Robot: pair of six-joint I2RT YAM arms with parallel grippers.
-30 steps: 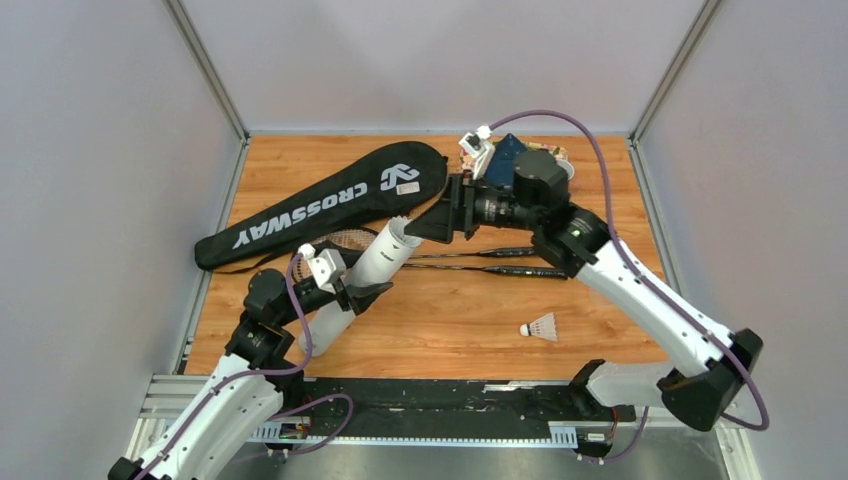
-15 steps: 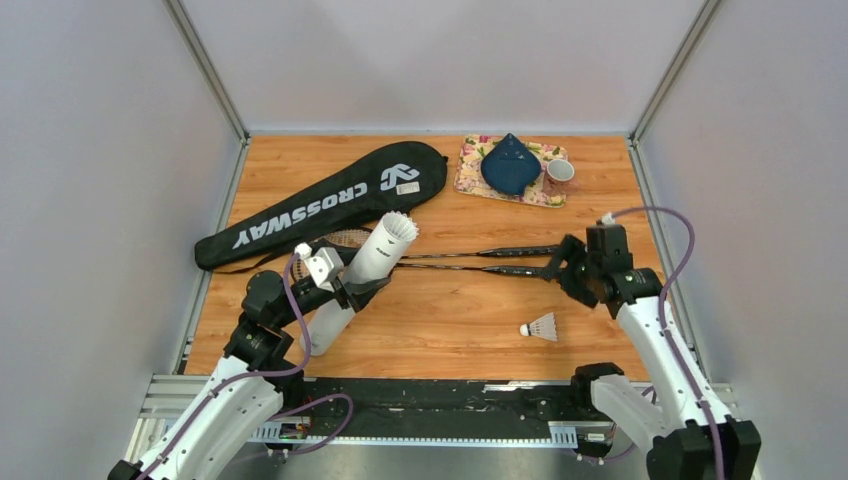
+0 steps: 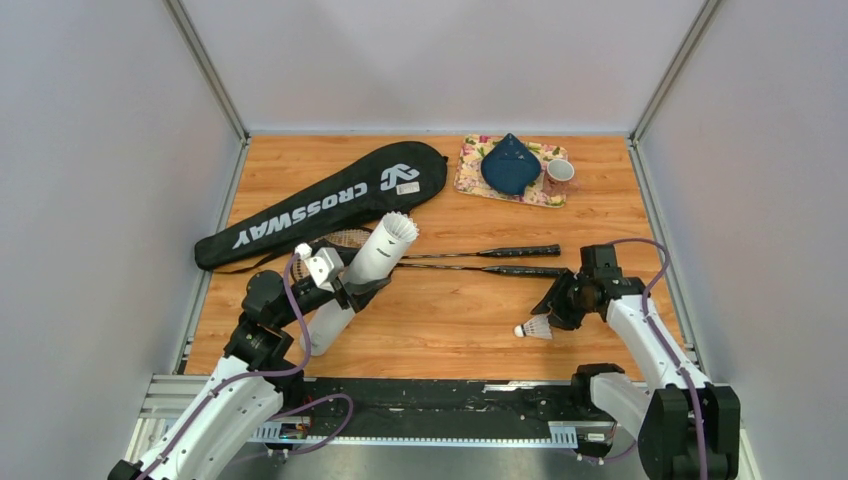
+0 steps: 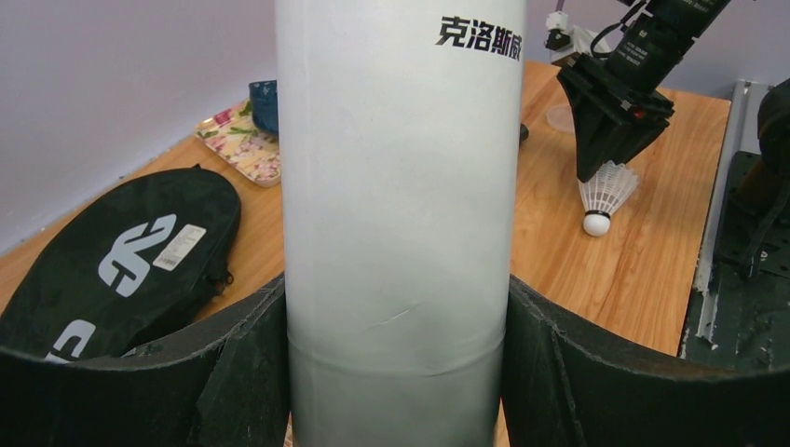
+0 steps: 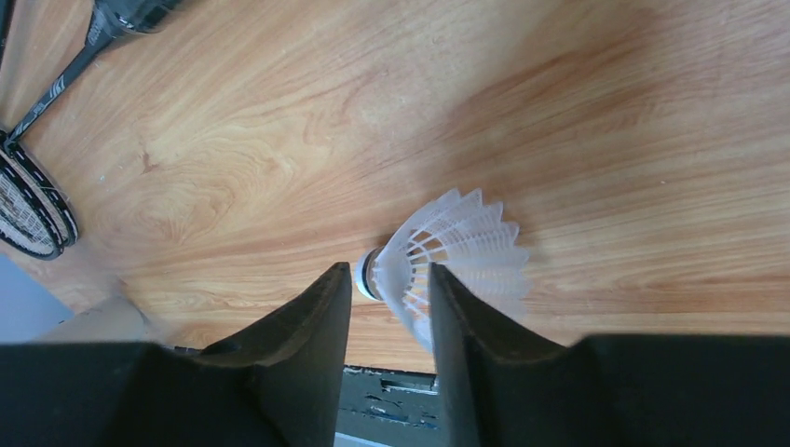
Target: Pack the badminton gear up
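My left gripper is shut on the white tube and holds it tilted, mouth up and away; it fills the left wrist view, with my gripper clamped round it. A shuttlecock's feathers show in the tube's mouth. A loose shuttlecock lies at the front right. My right gripper is open, its tips either side of that shuttlecock's neck. Two rackets lie side by side mid-table, heads under the tube. The black CROSSWAY cover lies at the back left.
A floral tray with a blue cloth and a small cup stands at the back right. Grey walls close in three sides. The metal rail runs along the near edge, just below the shuttlecock.
My right arm left the tube's mouth, swung to the front right and came down at the loose shuttlecock, which shifted slightly left. The left arm and tube held still.
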